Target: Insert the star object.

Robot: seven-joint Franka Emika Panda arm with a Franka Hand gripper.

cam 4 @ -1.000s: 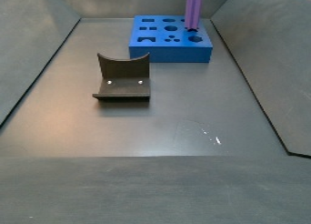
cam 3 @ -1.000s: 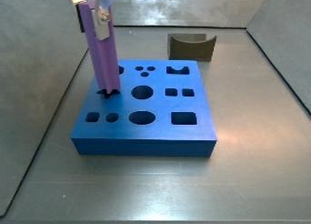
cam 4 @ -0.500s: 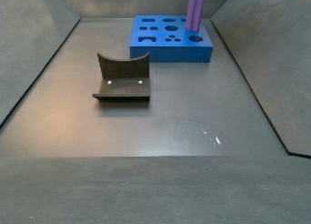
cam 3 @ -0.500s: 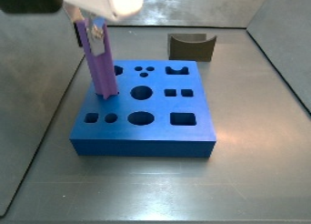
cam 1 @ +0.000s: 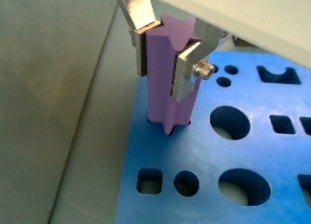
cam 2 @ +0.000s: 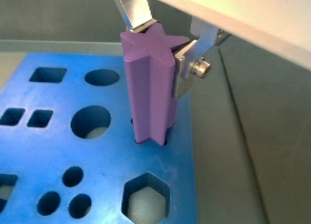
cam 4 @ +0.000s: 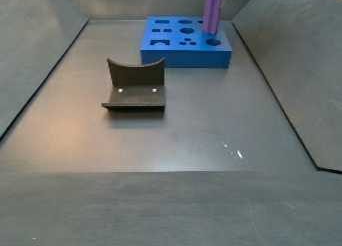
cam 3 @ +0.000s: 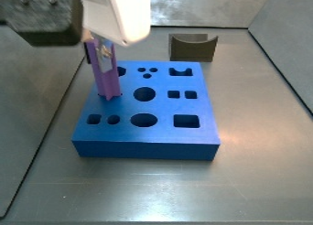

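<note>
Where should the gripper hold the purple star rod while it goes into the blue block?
Grip the star rod near its top, coming straight down from above, as the gripper does now. The rod stands upright with its lower end in a hole of the blue block, so only the upper length is free, and its sides give the flat pads purchase.

Even soft light, slight blur, floor (cam 4: 234, 150) glare, gripper (cam 1: 168, 47) sharp

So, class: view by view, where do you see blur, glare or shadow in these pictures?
In a side view the gripper hangs under a large, blurred arm body; in a side view a small glare spot marks the floor; in both wrist views the purple rod is sharp, its side face shaded, over the blue block.
</note>
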